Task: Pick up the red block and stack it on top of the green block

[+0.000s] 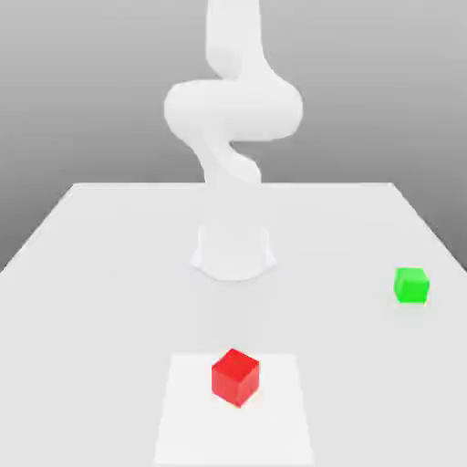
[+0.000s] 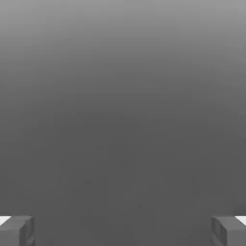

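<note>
sitting on a pale square patch [image 1: 233, 410] near the front of the white table [image 1: 109, 274], the red block [image 1: 235, 377] is seen alone. the green block [image 1: 411, 285] is set well apart, toward the exterior view's right. the gripper [image 2: 123, 230] is held wide apart, with nothing between its fingers [image 2: 17, 229].

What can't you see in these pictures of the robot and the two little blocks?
- Red block: its back and underside, turned away in the exterior view.
- Green block: its far faces, turned away too.
- Arm: its upper part, cut off by the exterior view's top edge.
- Hand: fingertips cut off at the hand view's edge.
</note>
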Controlling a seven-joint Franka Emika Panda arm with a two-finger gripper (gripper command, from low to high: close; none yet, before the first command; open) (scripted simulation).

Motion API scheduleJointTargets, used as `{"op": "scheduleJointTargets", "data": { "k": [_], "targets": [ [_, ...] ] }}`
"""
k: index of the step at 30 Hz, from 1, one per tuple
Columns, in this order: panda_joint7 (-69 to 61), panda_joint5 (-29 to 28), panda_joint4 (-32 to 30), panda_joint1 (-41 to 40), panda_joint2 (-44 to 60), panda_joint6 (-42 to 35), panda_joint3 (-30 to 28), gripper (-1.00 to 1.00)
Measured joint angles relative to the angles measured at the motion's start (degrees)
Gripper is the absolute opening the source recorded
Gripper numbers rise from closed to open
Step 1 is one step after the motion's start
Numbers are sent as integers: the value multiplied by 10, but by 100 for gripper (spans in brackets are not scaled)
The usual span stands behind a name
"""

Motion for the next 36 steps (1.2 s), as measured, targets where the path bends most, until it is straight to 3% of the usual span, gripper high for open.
{"op": "scheduleJointTargets", "data": {
  "k": [7, 13, 19, 25, 26, 32, 36],
  "targets": [
    [-144, -45, -94, 25, 151, 91, -26, 0],
    [-291, -50, -174, 52, 281, 172, -61, 0],
    [-472, 11, -247, 71, 405, 253, -72, 0],
    [-527, 67, -238, 48, 529, 356, -37, 0],
    [-530, 71, -236, 43, 545, 369, -31, -100],
    [-531, 72, -235, 40, 552, 374, -27, -100],
    [-515, 51, -243, 48, 496, 327, -41, -100]
  ]
}}
